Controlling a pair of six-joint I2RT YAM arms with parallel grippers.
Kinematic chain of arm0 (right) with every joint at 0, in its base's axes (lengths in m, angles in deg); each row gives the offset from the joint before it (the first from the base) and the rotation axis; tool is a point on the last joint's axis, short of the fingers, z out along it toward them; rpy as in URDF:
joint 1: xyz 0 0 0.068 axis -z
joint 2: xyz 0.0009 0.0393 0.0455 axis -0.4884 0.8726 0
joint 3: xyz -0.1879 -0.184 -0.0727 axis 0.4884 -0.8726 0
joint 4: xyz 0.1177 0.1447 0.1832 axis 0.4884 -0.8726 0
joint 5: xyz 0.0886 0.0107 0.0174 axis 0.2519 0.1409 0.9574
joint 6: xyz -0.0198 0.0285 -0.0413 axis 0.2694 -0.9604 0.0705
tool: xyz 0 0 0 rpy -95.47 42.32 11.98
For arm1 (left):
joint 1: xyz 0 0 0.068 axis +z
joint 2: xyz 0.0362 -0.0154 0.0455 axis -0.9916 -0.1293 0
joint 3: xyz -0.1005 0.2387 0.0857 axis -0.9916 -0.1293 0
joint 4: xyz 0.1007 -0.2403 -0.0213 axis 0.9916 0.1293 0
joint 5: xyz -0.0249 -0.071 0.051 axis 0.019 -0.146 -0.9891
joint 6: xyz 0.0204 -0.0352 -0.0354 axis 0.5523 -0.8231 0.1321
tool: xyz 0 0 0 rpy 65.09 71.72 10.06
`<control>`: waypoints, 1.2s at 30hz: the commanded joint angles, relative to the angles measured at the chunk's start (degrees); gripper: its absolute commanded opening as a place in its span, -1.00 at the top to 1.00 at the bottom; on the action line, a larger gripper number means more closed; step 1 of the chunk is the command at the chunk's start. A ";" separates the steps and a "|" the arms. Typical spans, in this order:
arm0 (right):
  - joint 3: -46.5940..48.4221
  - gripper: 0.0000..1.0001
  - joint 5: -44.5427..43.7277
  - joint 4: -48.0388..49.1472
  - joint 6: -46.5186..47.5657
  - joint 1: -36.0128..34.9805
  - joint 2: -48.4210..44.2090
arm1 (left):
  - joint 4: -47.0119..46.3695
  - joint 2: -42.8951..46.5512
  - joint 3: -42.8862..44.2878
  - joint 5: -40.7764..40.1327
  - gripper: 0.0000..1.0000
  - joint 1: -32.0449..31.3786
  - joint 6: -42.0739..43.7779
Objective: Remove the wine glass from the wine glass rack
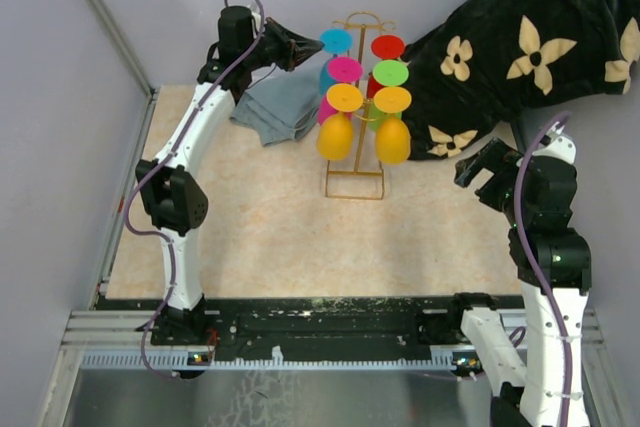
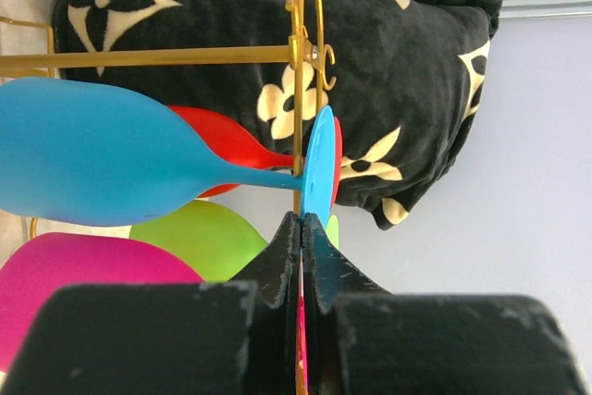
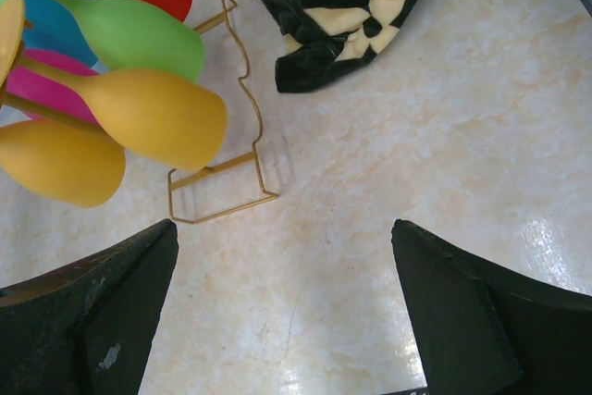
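- The blue glass (image 2: 92, 150) hangs at the top of the rack (image 1: 355, 185), in the upper centre of the overhead view. Its stem passes through the gold wire, and its round foot sits on the far side.
- The left gripper (image 2: 302, 226) has its fingers pressed almost together, with the tips at the rim of that foot. A pink-red sliver shows in the slit — I cannot tell whether anything is pinched.
- For a sound hold the fingers probably need to be shut on the foot or the stem. The glass should then slide out along the wire's open side, not be pulled upward.
- Neighbours crowd in — the red glass (image 2: 217, 141) sits behind, and the green glass (image 2: 199, 238) and pink glass (image 2: 83, 284) sit below.
- The black pillow (image 1: 520, 37) blocks the upper right and the grey cloth (image 1: 280, 107) lies to the left. The bare table (image 1: 280, 237) in the lower middle looks like the freest way out.
- The right gripper (image 3: 285, 228) is spread wide and empty, well apart from the rack.
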 commanded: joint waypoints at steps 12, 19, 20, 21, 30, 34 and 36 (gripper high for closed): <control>-1.58 -0.97 0.12 2.39 -0.25 0.28 -1.00 | 0.38 3.88 -0.62 -0.77 1.00 0.66 -0.27; -1.68 -0.97 0.33 2.82 -0.27 0.28 -0.83 | 1.05 4.75 -1.15 -0.81 1.00 1.40 -0.80; -1.69 -0.97 0.29 2.83 -0.31 0.28 -0.87 | 1.01 4.86 -1.24 -0.81 1.00 1.49 -0.82; -1.69 -0.97 0.34 2.81 -0.31 0.25 -0.93 | 1.01 4.93 -1.32 -0.78 1.00 1.60 -0.82; -1.06 -0.97 0.08 2.57 -0.17 0.31 -0.92 | 0.22 6.03 -2.02 -0.27 1.00 3.90 0.11; 1.05 -0.97 -0.47 2.35 0.55 0.28 -0.34 | -1.76 6.93 -2.54 1.28 1.00 6.98 3.41; 2.69 -0.97 -0.54 2.30 1.14 0.28 0.83 | -2.84 7.51 -3.26 2.60 1.00 8.89 5.39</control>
